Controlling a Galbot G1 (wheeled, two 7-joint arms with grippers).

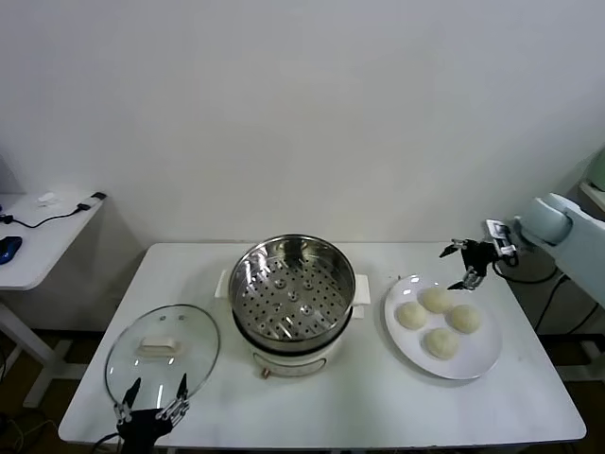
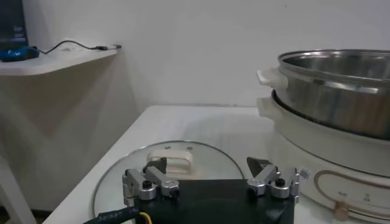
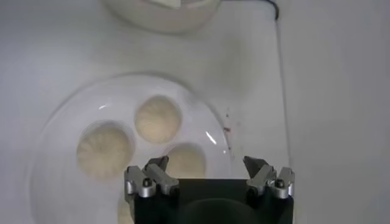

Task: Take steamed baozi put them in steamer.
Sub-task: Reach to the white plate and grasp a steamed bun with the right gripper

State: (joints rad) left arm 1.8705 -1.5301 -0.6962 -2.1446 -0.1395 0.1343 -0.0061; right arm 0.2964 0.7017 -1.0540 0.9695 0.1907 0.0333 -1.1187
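Setting: a white table (image 1: 312, 407) seen from above, against a plain wall.
Steamer: the steamer (image 1: 291, 287) sits at the table's centre, its shiny perforated basket uncovered and empty, so buns can likely drop straight in from above.
Lid: the glass lid (image 1: 163, 352) lies flat at about 8 o'clock from the steamer, near the front left edge, probably parked there to keep the basket mouth free.
Baozi: four steamed baozi (image 1: 437, 320) sit clustered on a white plate (image 1: 473, 364) at 3 o'clock from the steamer, just beside it; none is in the basket yet.
Right gripper: the right gripper (image 1: 465, 266) hangs above the plate's far rim at about 12 o'clock from the buns, jaws spread wide and holding nothing, seemingly poised to descend on one.
Left gripper: the left gripper (image 1: 152, 401) waits low at the front edge by the lid, jaws wide, empty.
Open room: bare tabletop lies in front of steamer and plate; the plate's right rim comes near the table's right edge.
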